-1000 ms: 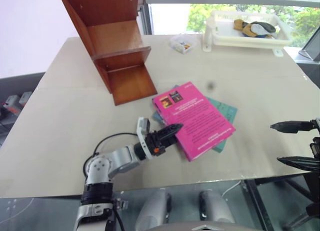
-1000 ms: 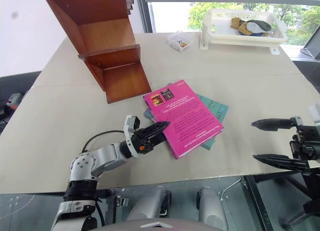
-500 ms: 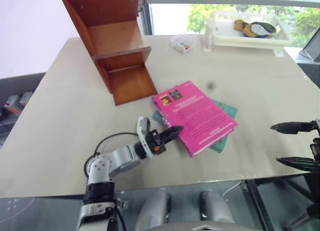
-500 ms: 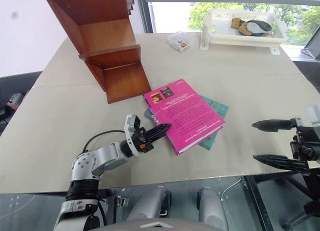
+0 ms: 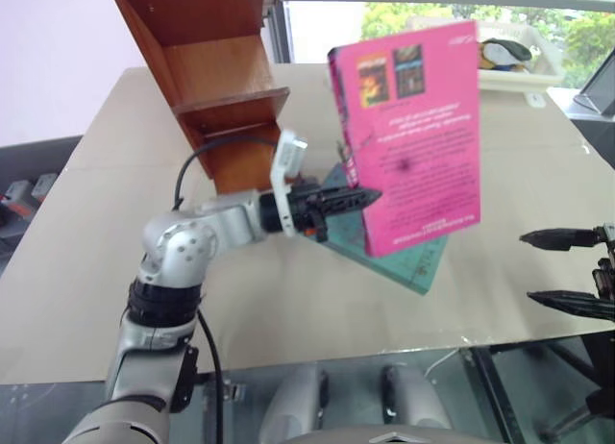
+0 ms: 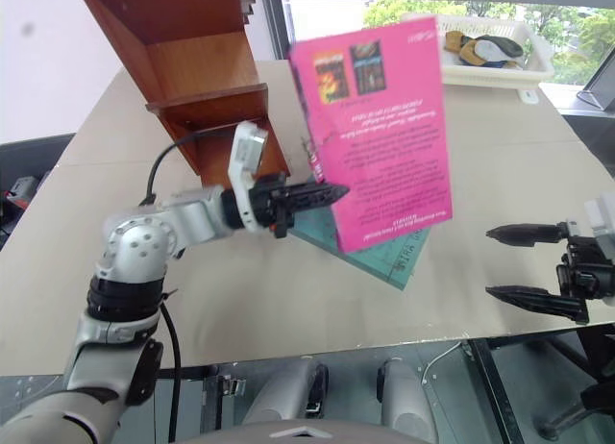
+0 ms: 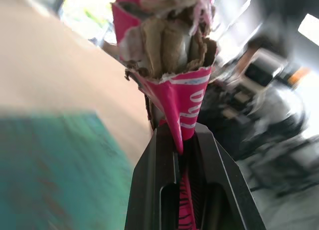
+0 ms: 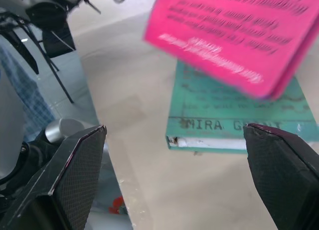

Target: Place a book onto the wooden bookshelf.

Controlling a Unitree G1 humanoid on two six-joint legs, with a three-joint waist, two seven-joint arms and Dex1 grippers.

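**Pink paperback held upright above the table in your left gripper**

Your left gripper [image 5: 360, 199] is pinching the bright pink book [image 5: 408, 127] by its left edge, the two black fingers pressed together on the cover so that the paperback stands nearly upright in the air, clear of the beige table [image 5: 125, 242]. You see its cover facing the head camera, with two small dark pictures near the top corner and lines of mostly dark text below them. In your left wrist view the pink edge [image 7: 172, 98] sits clamped between the finger pads, with frayed page ends showing above.

The teal-blue book [image 6: 389, 257] lies flat on the table below and just behind the raised paperback; your right wrist view shows its white page edge and dark lettering on the cover [image 8: 234, 118]. The wooden bookshelf [image 5: 216, 88] stands at the far left of the table, its reddish-brown boards open toward you, just beyond your left arm. The pink book is near it, to its right, but not on any board.

Your right gripper [image 6: 524, 264] hangs above the table's right side, well apart from both books, its fingers spread wide and holding nothing. At the far side of the table by the window stands a white plastic rack [image 5: 504, 79], partly hidden behind the raised cover
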